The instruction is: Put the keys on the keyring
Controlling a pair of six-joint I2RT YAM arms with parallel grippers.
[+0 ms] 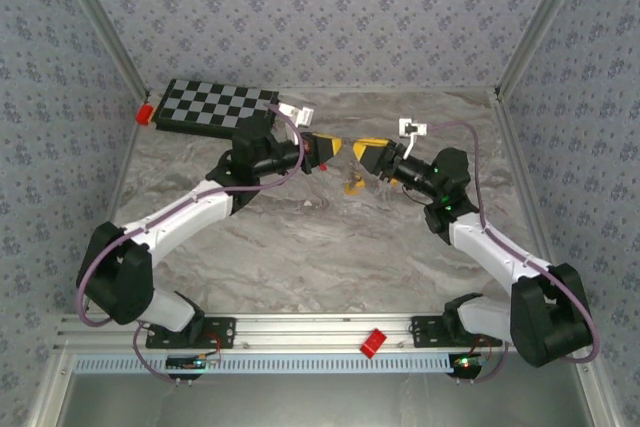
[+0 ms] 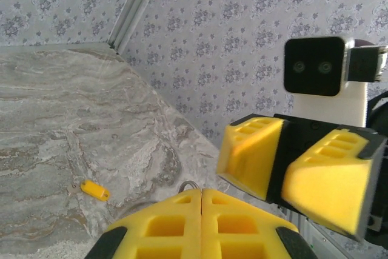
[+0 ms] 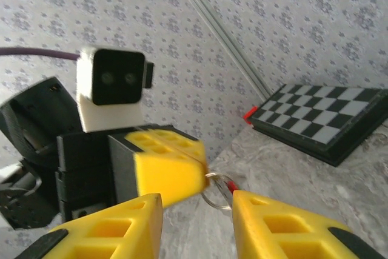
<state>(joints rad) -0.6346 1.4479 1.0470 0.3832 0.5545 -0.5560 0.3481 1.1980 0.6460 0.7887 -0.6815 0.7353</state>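
1. At the keyring [image 3: 217,191], the left tool [image 3: 200,171] has its fingers pressed together on the wire. Most of the loop, including the red-sleeved arc, projects free of the fingertips.
2. Facing the keyring, the right tool [image 3: 197,204] stands with its fingers apart and empty. In the right wrist view the loop shows between its two fingers.
3. Below the keyring, on its near side, the keys [image 1: 352,185] lie loose on the tabletop [image 1: 330,257]. No key is seen on the loop.
4. Risk: the right tool carries no key, so threading cannot begin until one is picked up. The task is judged to be at an early stage.
5. Risk: the keys are far smaller than the fingers. A closing pinch may skid a key along the tabletop, or seize it at an angle unsuited to the wire.
6. Risk: the left grip bears on thin wire only. Side contact from the right tool may rotate the keyring or pull it out.
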